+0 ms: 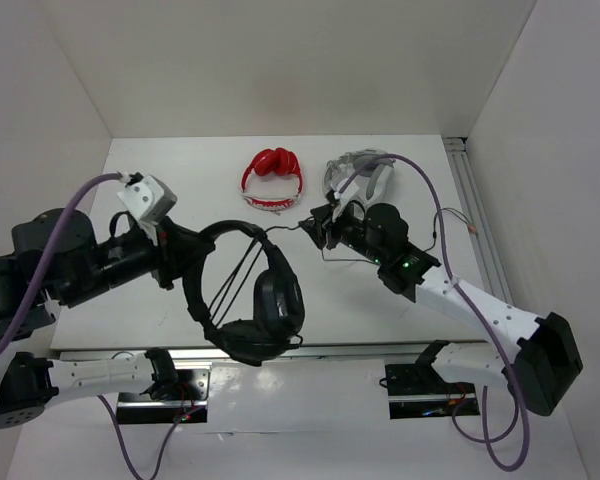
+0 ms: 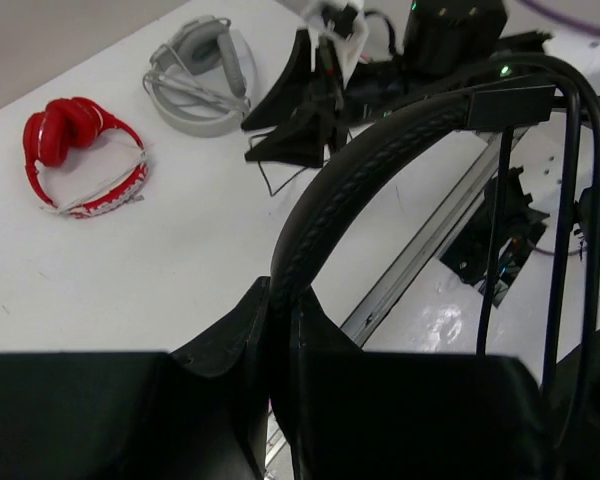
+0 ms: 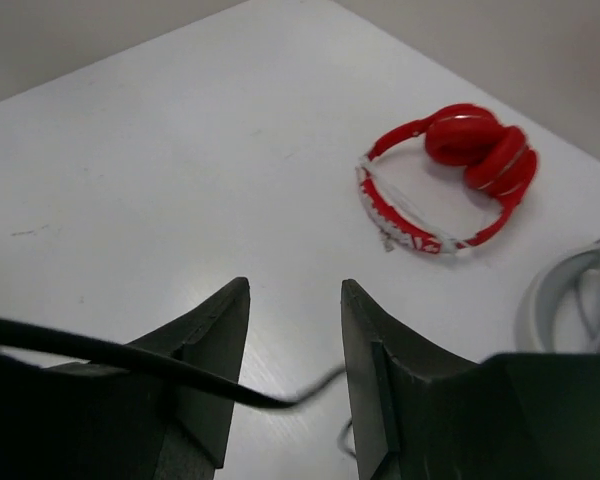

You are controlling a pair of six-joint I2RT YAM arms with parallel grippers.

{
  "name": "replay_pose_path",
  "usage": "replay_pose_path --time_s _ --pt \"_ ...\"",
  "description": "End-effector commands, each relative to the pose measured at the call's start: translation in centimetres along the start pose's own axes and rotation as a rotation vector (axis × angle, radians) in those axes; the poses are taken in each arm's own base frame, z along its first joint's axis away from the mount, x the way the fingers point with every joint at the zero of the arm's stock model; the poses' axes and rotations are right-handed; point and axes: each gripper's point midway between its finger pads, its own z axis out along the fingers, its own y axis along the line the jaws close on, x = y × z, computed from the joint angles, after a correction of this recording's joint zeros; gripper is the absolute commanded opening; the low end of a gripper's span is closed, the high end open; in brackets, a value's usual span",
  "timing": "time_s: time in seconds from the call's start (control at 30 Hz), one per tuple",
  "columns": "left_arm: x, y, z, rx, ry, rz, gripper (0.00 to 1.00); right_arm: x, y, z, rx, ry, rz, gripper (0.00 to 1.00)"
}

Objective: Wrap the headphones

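Squarely within left end effector (image 2: pixel 280 300): headphones (image 2: pixel 380 160) headband.

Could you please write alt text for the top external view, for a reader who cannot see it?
Seen from above, the left fingers clamp the headband of black headphones over a white table, their thin cable running to the open right fingers. Red headphones and grey-white headphones lie on the table farther back.
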Motion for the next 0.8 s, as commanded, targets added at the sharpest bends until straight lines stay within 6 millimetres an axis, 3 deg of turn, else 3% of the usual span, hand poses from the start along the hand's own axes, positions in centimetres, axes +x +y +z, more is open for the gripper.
replay_pose_path --time_s 0.0,0.2,0.3,0.33,0.53,0.6,0.63,0.67,0.77 --pt "-4.1 -0.2 -0.9 -0.007 -0.153 -0.111 0.0 -1.2 3.2 0.9 -0.187 -0.091 0.091 0.49" --pt "-6.3 2.5 -1.6 -0.168 -0.254 -0.243 0.0 3.5 3.7 2.0 -0.227 -0.056 0.194 0.49" --pt "-7.4 2.5 -1.8 -0.17 -0.283 -0.265 0.0 6.4 3.9 2.5 -0.242 -0.036 0.252 0.47" --pt "-7.2 2.4 -1.1 -0.173 -0.269 -0.27 0.0 6.5 4.1 2.7 -0.253 -0.04 0.261 0.44" --pt "-8.3 4.1 -1.3 -0.283 -0.314 -0.351 0.0 10.4 4.9 3.8 -0.288 -0.007 0.345 0.39" --pt "-8.7 4.9 -1.9 -0.329 -0.344 -0.388 0.0 11.6 5.1 4.1 -0.296 0.003 0.361 0.24" --pt "-8.7 5.8 -1.7 -0.387 -0.353 -0.403 0.0 11.8 5.1 4.1 -0.296 0.004 0.374 0.07" --pt "-8.7 6.2 -1.9 -0.411 -0.36 -0.405 0.0 12.0 5.2 4.0 -0.296 0.004 0.375 0.0" --pt "-7.9 7.9 -1.2 -0.54 -0.352 -0.411 0.0 12.6 6.5 3.6 -0.287 0.019 0.378 0.0"
